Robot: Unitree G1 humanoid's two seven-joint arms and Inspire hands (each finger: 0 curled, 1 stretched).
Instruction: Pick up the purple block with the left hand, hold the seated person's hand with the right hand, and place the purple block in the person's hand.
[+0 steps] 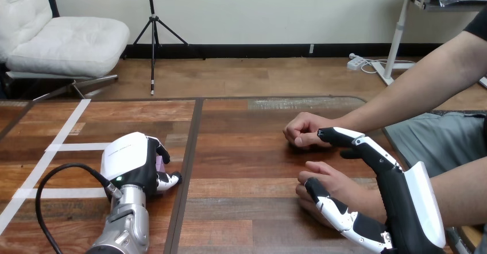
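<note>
1. Wooden table point(247, 150): fills the lower view. White tape lines point(69, 147) run across its left part.

2. Person: seated at the right side, both forearms reaching in over the table.
   - Person's far hand point(303, 130): loosely closed, resting on the table right of ctr.
   - Person's near hand point(330, 179): lower in the view, fingers bent inward, just beside the far hand but apart from it.

3. Right hand point(402, 202): comes in from the bottom right w/ its white back shell up.
   - State: released, not closed round anything.
   - Thumb reaches out nearly straight along the near side of the person's near hand, held above it, not touching it.
   - Fingers are spread wide on the far side, their tips at the person's far hand.
   - The near hand shows btwn thumb and fingers.

4. Left hand point(129, 156): low over the table's left part, right of the tape lines, well apart from the person's hands.
   - State: fingers curled down and in, grasping the purple block point(159, 163).

5. Purple block: inside the left hand's grip, showing as a thin purple sliver btwn fingers and palm. Whether it is clear of the table cannot be told.
</note>
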